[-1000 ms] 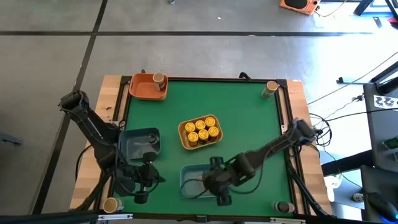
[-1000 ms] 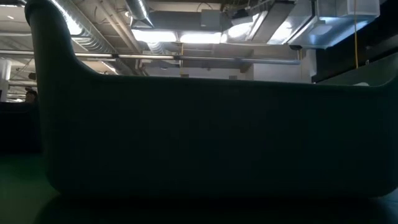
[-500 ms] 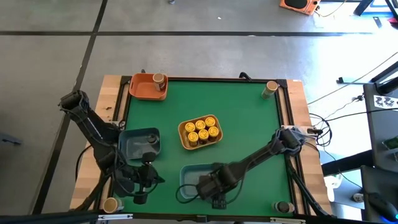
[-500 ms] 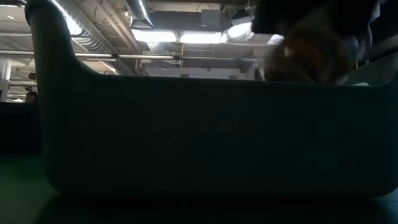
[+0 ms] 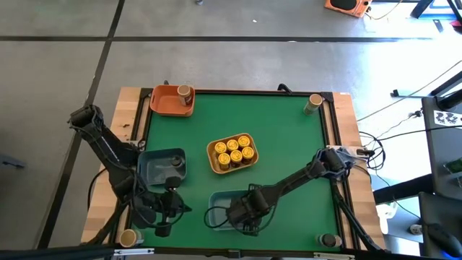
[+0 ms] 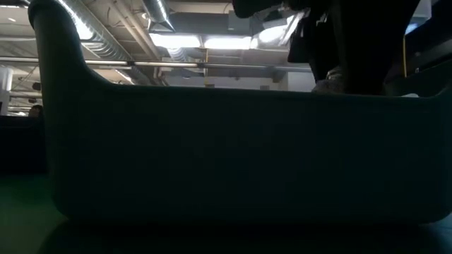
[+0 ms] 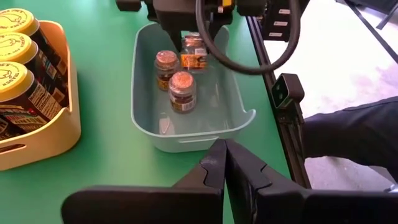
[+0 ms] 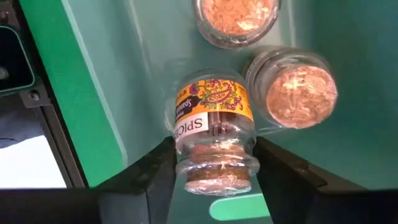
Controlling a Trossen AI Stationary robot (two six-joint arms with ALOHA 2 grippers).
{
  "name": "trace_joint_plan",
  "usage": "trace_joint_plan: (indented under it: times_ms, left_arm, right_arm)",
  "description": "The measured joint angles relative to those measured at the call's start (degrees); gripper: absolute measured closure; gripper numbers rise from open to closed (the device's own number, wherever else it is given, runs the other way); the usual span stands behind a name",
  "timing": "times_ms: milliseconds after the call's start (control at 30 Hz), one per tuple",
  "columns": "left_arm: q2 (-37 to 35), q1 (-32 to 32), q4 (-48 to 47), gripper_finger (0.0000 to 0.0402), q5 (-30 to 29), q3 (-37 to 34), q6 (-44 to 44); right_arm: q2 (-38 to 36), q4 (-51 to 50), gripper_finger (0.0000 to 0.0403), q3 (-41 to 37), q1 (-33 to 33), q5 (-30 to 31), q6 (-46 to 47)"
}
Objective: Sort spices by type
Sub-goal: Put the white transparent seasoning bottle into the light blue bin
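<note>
Since the earlier frame, the right pincer [image 5: 242,214] has moved left over the pale blue tray [image 5: 216,198] at lower centre of the table [image 5: 289,152]. We see it clamped on a labelled spice jar [image 8: 214,127], beside two tan-lidded jars [image 7: 183,83]. Left pincer [image 7: 225,163], fingers together, waits at lower left.

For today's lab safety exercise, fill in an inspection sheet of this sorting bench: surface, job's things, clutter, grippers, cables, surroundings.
Surface: green mat on a wooden table.
Job's things: yellow-lidded jars in yellow tray; two jars standing in light blue tray; one jar in orange tray.
Clutter: nothing seen.
Grippers: right gripper holds a labelled jar over that tray; left gripper shut, empty.
Cables: a loop on the right arm.
Surroundings: concrete floor.
</note>
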Motion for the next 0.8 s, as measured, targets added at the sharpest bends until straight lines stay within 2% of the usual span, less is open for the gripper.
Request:
trace_joint_plan:
  times_ms: [300, 433, 633, 800]
  left_arm:
    - [0.0, 0.0, 0.4, 0.0396, 0.0, 0.0, 0.9]
    - [0.0, 0.0, 0.4, 0.0396, -0.1, 0.0, 2.0]
    - [0.0, 0.0, 0.5, 0.0396, -0.1, 0.0, 1.6]
    - [0.0, 0.0, 0.5, 0.0396, -0.1, 0.0, 1.6]
  right_arm:
    - [2.5, -1.5, 0.0209, 0.0, 0.0, -1.2, -1.7]
    - [2.6, -0.9, 0.0179, 0.0, 0.0, -0.5, -1.6]
    - [2.7, -1.0, 0.0114, -0.1, -0.4, -2.4, -1.5]
    - [2.2, -4.2, 0.0082, 4.0, -0.1, -1.9, -1.7]
